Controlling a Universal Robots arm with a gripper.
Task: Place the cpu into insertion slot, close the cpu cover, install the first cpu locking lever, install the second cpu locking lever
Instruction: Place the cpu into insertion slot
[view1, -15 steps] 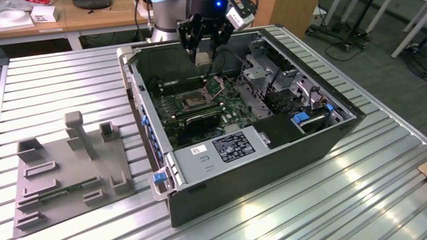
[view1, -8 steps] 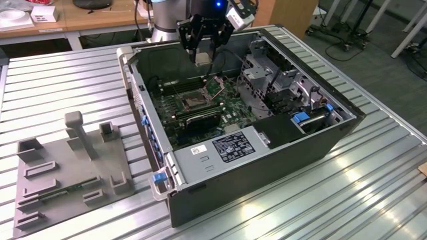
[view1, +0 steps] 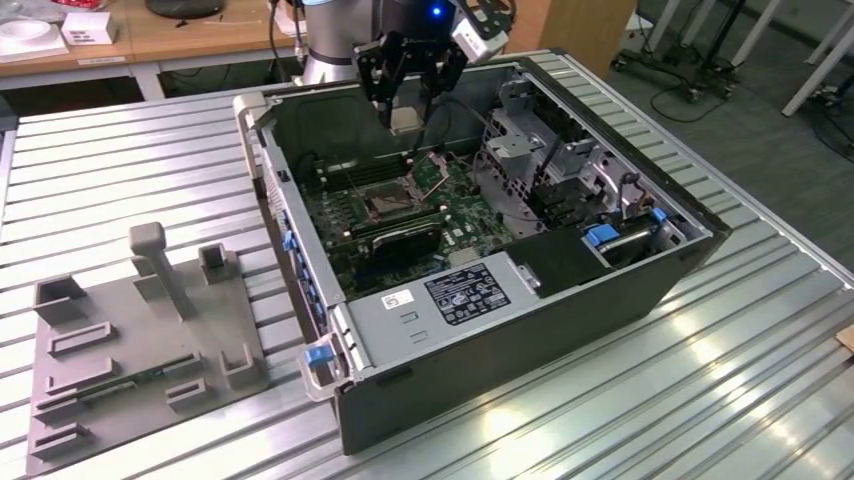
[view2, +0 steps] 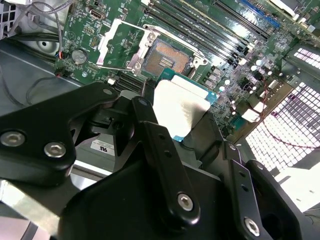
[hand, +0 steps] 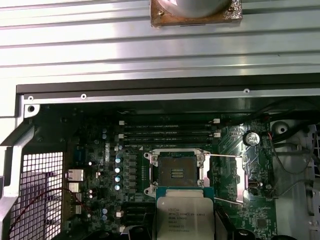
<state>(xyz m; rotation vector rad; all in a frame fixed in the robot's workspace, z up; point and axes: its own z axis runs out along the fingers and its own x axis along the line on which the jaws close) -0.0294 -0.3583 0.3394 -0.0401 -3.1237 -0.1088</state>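
**Exterior view.** The black, multi-link gripper (view1: 404, 108) hangs over the far end of the open computer case (view1: 667, 250). It is drawn in narrow, clamped on the cpu (view1: 404, 122), which is a pale, flat square. The case is a dark sheet-metal box lying on its side on a ribbed aluminium table (view1: 747, 380). It contains a green motherboard (view1: 461, 215). On the board is the insertion slot (view1: 391, 203), a black-framed square that sits bare. The cpu is above the board and apart from the slot. A grey fixture plate (view1: 134, 340) with upright blocks and shallow pockets lies on the table at the exterior view's left of the case.

**Second wrist view.** The cpu top is matte silver with a teal-green rim, and it is gripped edge-on between black fingers (view2: 150, 130). The slot's centre shows a brownish contact field. The cpu cover (view2: 120, 42), a thin silvery frame with a cut-out middle, is swung open beside the slot. It lies off in the direction that the long black memory slots (view2: 210, 25) run.

**First wrist view.** The cpu overlaps the slot's near edge in the picture. Two thin wire locking levers (hand: 226, 156) stick out sideways from the slot, unlatched.
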